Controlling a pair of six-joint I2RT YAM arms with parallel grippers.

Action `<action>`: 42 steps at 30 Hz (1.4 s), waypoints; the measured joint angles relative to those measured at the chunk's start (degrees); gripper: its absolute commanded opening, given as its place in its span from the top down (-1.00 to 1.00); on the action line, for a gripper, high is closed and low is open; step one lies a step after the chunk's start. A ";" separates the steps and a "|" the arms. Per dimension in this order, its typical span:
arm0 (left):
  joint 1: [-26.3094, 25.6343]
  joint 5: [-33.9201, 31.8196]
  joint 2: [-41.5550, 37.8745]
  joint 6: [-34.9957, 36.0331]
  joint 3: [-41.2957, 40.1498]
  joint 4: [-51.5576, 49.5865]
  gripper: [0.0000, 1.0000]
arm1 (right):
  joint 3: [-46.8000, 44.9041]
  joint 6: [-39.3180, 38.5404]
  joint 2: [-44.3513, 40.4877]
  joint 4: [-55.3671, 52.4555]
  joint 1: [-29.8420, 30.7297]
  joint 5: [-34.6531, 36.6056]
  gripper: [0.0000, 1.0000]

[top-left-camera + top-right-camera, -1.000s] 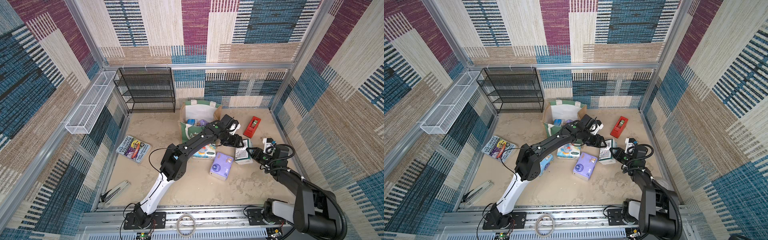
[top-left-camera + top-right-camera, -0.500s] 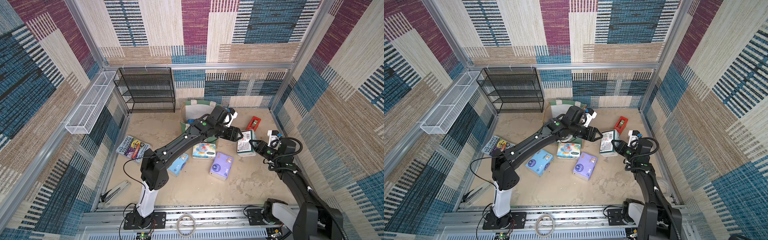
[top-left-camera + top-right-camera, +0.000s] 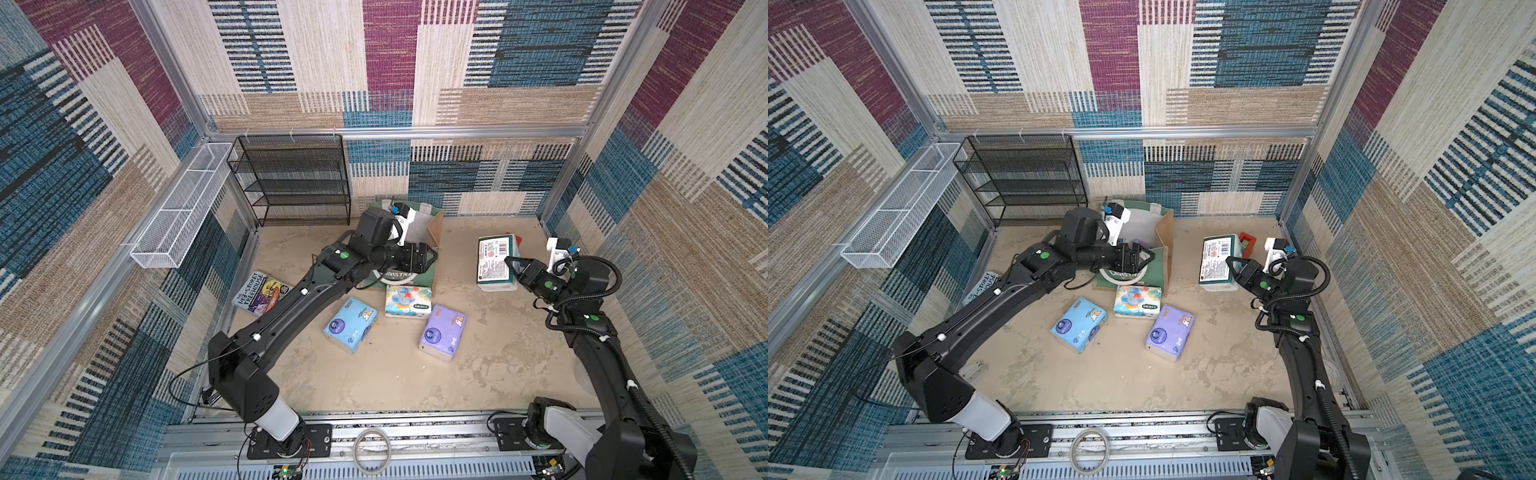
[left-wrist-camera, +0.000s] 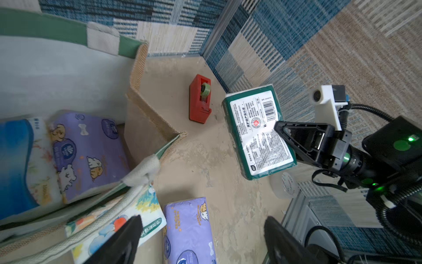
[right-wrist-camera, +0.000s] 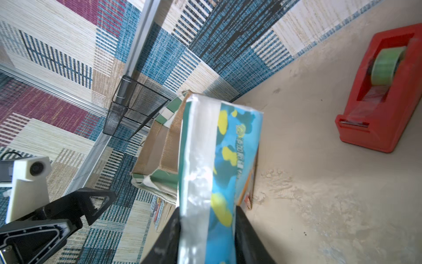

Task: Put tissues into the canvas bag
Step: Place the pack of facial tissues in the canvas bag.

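**Fingers (image 5: 167, 242) of the right gripper (image 3: 1233, 271) clamping the green-and-white pack (image 3: 1217, 262); two of six packs bagged**

Right gripper is pinching the pack across its thin dimension. It is holding the pack clear of the tabletop (image 3: 478, 374), near the far right corner. Left gripper (image 3: 1144, 259) is hovering by the front right corner of the canvas bag (image 3: 1165, 226). Its fingers (image 4: 124, 242) are standing wide apart with nothing between them.

Progress: the bag is standing at the middle of the back edge. It is holding the bagged lilac pack (image 4: 86, 148) and the deeper blue pack (image 4: 13, 160). Light blue pack (image 3: 351, 324), elephant pack (image 3: 407, 301) and loose lilac pack (image 3: 442, 338) are lying in front of the bag, toward the middle of the tabletop. Judged: two in, one in hand, three waiting.

Orientation: the held pack is riding on edge, its long axis running roughly from back edge to front edge. Its barcode face is tilting up and toward the bag, with the barcode end nearer the back edge.
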 measured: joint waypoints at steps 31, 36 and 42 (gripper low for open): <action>21.51 2.34 -11.43 -3.28 -23.47 6.45 -0.96 | 33.73 13.92 30.93 9.64 26.97 10.16 0.34; 22.73 3.63 -11.43 -3.93 -24.96 7.50 -0.96 | 40.79 15.39 37.92 9.16 32.02 14.10 0.39; 24.02 5.03 -10.88 -4.28 -25.51 8.66 -0.95 | 48.06 16.81 44.37 6.78 37.51 19.85 0.38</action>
